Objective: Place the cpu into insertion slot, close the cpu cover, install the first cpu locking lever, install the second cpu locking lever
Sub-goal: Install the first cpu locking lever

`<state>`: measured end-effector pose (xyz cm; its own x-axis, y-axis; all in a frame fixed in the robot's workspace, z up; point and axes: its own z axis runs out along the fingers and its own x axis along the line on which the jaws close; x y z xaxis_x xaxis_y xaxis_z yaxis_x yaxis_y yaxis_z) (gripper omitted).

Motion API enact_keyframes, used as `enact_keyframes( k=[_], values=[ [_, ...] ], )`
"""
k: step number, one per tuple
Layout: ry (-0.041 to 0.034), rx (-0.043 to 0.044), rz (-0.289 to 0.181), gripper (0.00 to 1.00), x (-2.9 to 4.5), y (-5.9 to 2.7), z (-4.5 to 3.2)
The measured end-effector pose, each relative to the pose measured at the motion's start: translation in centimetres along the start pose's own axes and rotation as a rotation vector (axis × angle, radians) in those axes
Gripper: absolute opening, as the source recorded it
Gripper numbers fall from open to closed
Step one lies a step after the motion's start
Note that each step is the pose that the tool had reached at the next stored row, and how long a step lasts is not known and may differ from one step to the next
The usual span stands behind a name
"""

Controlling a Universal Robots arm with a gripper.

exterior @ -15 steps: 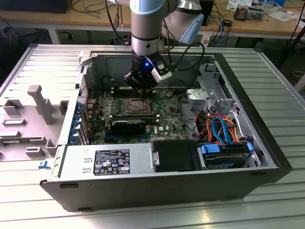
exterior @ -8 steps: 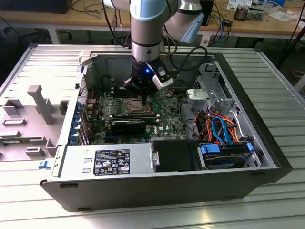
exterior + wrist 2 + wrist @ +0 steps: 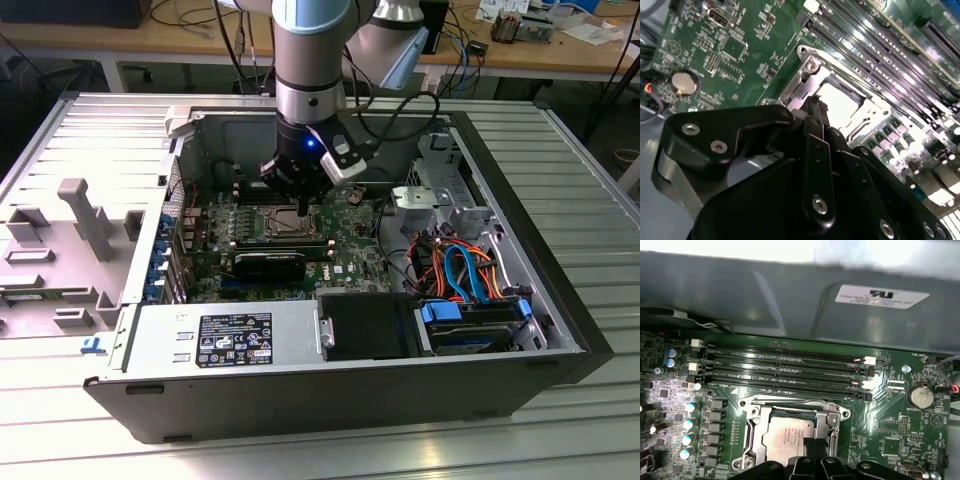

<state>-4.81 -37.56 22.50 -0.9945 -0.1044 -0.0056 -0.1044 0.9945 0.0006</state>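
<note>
The gripper (image 3: 303, 207) is down inside the open computer case (image 3: 520, 250), upper middle of the exterior view, right over the slot (image 3: 281, 222) on the green board (image 3: 345, 252). In the first wrist view the cpu (image 3: 786, 436) lies flat in the slot (image 3: 752, 437), its silvery top showing through the window of the cover (image 3: 832, 416), which appears folded down over it. The black fingertips (image 3: 815, 446) sit at the cpu's lower right edge in that frame, apparently touching or just above it. In the second wrist view the same tips (image 3: 812, 111) point up the frame at the cpu (image 3: 837, 102), just short of its pale top, with the cover (image 3: 802, 82) framing it. The jaws look drawn together, nothing between them, though the last contact is hidden behind the linkage. So the chip lies dead ahead of the tips, not held. The case also holds a grey power supply (image 3: 225, 338) at lower left and a drive cage with blue and orange cables (image 3: 465, 265) at right.
</note>
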Motion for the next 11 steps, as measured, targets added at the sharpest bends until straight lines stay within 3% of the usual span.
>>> enact_keyframes(
  k=[4,11],
  values=[
    [0.0000,0.0000,0.000,0.11,0.00,0.00,-0.57],
    [0.0000,-0.0001,0.000,0.11,0.00,0.00,-0.60]
  ],
)
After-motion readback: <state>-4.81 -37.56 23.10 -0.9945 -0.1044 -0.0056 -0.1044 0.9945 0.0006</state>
